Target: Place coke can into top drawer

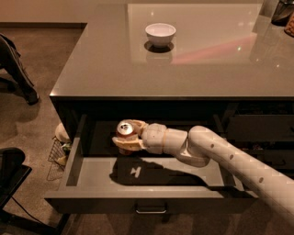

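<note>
Countertop (101, 69) bears one white bowl (160, 34); below, one gripper (123, 136) (fingers clasping one coke can (124, 129)) hangs over the top drawer (151, 200).

White bowl (160, 34) stands upright on the glossy grey countertop (96, 69), toward the back and left of centre, with its dark shadow just under it. A pale pinkish reflection streak runs across the top to the right of the bowl. Dark objects (281, 13) sit at the far right back corner, too cut off to identify. Wire basket (57, 155) is on the brown floor (32, 119), against the cabinet's left side, with a pale round item (61, 132) at its top. A dark chair-like shape (11, 176) is at bottom left and another dark shape (16, 69) at upper left. Gripper (122, 137) is below the counter's front edge, left of centre.
</note>
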Controlling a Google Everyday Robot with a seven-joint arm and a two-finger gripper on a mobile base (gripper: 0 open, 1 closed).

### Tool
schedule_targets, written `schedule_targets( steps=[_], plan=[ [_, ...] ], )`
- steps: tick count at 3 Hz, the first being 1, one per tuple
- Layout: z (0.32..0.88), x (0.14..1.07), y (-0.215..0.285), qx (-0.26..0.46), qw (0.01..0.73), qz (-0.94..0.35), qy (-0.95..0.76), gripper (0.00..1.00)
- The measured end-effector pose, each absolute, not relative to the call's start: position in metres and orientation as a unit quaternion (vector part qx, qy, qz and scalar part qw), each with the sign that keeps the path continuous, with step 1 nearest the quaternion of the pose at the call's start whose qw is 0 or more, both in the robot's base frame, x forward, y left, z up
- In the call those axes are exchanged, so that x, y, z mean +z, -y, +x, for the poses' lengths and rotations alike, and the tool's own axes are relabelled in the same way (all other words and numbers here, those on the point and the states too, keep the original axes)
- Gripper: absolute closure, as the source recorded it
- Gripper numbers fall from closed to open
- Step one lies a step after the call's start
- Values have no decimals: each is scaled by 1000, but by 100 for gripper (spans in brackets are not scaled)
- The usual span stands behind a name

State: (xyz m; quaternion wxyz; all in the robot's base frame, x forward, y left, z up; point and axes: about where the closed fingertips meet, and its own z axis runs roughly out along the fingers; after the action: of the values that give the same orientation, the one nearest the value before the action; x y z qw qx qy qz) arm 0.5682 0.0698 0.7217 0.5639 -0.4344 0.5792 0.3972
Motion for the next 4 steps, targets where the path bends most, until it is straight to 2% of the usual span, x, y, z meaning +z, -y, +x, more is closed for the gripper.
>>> schedule_targets(
  steps=[2, 3, 4],
  plan=[
    [571, 721, -71, 400, 566, -432, -577, 51],
    [570, 721, -74, 402, 565, -434, -576, 20],
    [569, 722, -75, 403, 565, -435, -575, 0]
  ],
)
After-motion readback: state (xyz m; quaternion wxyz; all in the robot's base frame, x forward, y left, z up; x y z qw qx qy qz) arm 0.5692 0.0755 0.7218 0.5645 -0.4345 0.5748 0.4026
